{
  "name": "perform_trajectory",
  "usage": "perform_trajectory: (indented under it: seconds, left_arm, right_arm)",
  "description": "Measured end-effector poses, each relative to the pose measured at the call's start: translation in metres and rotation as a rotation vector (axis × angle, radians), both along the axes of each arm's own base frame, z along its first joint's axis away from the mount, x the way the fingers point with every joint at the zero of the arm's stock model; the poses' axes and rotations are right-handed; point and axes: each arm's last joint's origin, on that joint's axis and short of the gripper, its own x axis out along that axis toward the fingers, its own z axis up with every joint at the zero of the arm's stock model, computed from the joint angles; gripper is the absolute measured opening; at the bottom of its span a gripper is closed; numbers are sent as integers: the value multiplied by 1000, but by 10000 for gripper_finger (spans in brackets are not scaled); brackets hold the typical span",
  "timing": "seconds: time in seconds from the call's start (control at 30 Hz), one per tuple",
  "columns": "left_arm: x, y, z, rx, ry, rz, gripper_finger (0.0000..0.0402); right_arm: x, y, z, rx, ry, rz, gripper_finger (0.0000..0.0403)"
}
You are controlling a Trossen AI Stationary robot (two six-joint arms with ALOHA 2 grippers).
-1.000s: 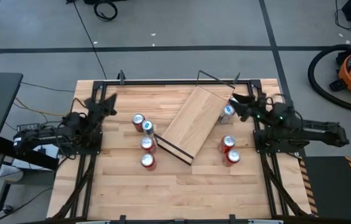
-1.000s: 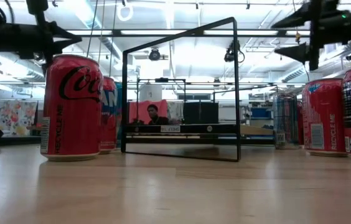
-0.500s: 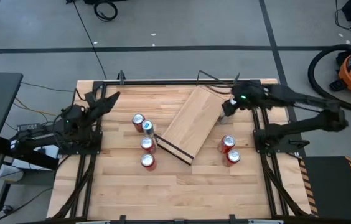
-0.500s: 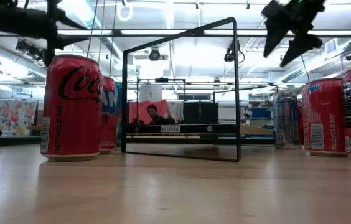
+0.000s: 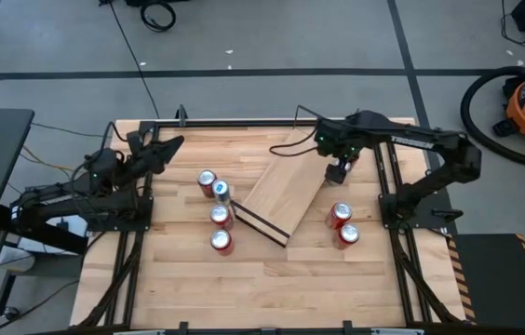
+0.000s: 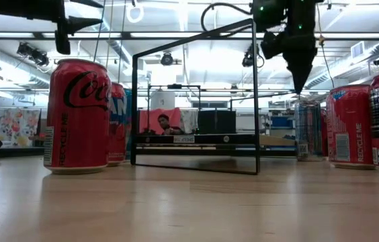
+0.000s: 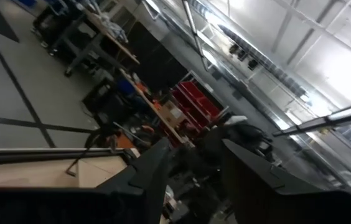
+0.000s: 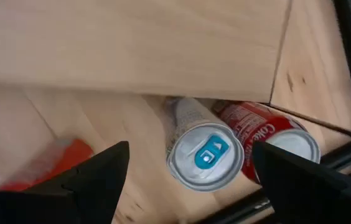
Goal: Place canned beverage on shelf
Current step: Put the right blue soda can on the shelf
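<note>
The shelf [image 5: 283, 189] is seen lying diagonally at the centre of the high view. The right gripper [image 5: 338, 171] is held above a silver-topped can [image 8: 201, 153] at the shelf's upper-right edge, jaws spread wide and empty. A red Coke can [image 8: 264, 135] is noted touching that can; the descent should be centred so only the silver-topped can is enclosed. The left gripper [image 5: 163, 149] is parked at upper left, partly open, holding nothing.
</note>
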Motion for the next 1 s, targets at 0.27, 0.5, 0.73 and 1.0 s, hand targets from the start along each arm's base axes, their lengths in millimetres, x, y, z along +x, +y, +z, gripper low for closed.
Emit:
perform_trajectory:
  seconds: [0.27,0.5,0.73,1.0]
  left_arm:
    - [0,0,0,2,2,-4,151]
    - [0,0,0,45,28,8,151]
    - [0,0,0,52,31,10,150]
    - [0,0,0,52,31,10,150]
  right_arm:
    - [-3,-4,-1,22,39,175,348]
    - [-3,-9,-1,19,19,258,348]
    - [-2,-10,-13,6,35,332,348]
    - [-7,-10,-37,-10,98,370,348]
